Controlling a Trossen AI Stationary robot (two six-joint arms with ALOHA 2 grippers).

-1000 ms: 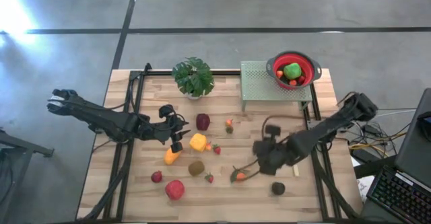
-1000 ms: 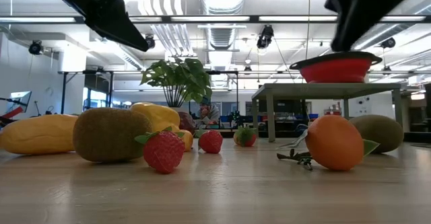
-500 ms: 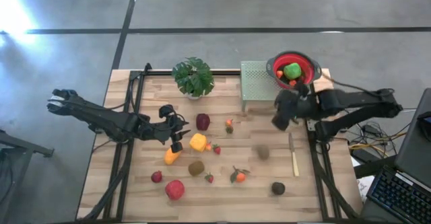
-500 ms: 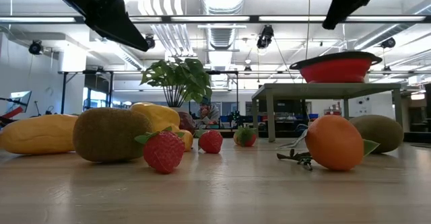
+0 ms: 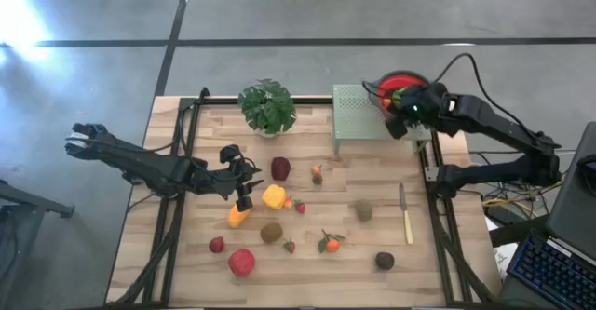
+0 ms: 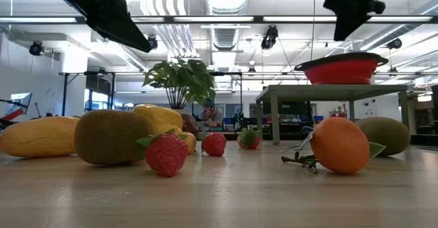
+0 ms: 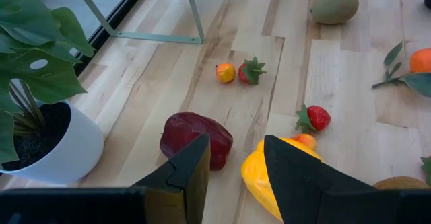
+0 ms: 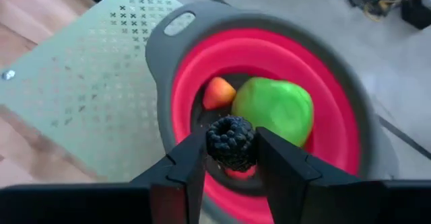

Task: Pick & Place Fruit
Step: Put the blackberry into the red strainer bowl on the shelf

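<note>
Bench carrying scattered fruit and green rack. Red bowl sitting on rack, holding green fruit and small orange piece. Right gripper hovering over bowl, fingers gripping dark berry. Left gripper hanging above yellow fruit, fingers parted, holding nothing.

No legible text, label, brand, number or sign appears on any surface in these views. The perforated green stand carries only a pattern of small cross-shaped holes, not lettering. Distant fixtures in the room behind the table may bear markings, but none can be read.
</note>
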